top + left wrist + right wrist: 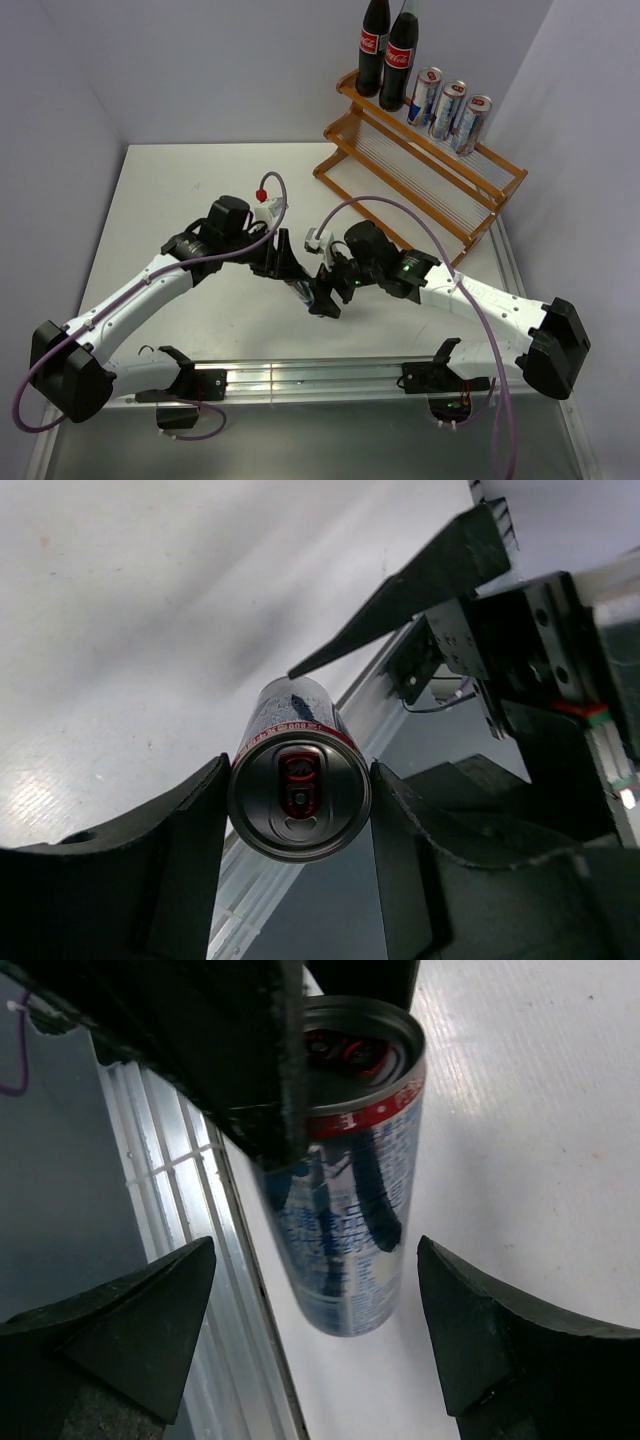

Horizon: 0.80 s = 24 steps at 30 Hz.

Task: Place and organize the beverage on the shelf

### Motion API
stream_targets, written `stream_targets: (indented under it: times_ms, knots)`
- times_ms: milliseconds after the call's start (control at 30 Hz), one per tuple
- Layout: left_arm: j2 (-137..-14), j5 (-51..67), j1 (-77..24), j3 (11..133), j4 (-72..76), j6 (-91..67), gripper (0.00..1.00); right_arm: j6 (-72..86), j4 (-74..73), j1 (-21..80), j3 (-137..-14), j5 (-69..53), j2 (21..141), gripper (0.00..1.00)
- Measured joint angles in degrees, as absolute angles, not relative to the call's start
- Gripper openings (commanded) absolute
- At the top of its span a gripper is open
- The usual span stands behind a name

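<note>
My left end effector (300, 772) is clamped on a slim silver-blue can (298, 802). One finger presses each side just below the red-ringed rim, and the pull-tab top faces my left wrist camera. The can is tilted, well above the white bench (170, 200) between my two arms and near the metal rail at the front edge. Its bottom is clear of the bench.

My right end effector (315, 1260) is spread wide around the same can's body. Its fingers stand on either side with a clear gap to each, gripping nothing.

The orange-brown wooden shelf (420, 175) stands at the far right of the bench. On its upper tier, two cola bottles (400, 60) stand upright at the far end. Just beside them, three cans (447, 108) like mine stand upright in a row.
</note>
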<state>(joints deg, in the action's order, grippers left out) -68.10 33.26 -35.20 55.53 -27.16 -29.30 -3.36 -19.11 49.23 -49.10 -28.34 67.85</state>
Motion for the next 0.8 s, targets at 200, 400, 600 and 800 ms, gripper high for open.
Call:
stream_targets:
  times_ms: [200,400,600,800]
  knots:
    - [-68.1,36.8,-35.2,55.5,-26.5,-28.1,0.0,-5.4,-21.6,49.3,-51.2,-27.8,69.6,0.79]
    - [-68.1,38.1,-35.4,55.5,-26.5,-27.4,0.0,-6.7,-23.3,49.7,-52.4,-28.3,72.2,0.75]
    - [-68.1,38.7,-35.5,55.5,-26.4,-26.7,0.0,-6.9,-23.6,50.0,-52.5,-28.8,72.5,0.53]
    - [-68.1,38.5,-35.4,55.6,-26.3,-26.7,0.45,-6.0,-22.9,50.1,-52.5,-29.1,72.5,0.05]
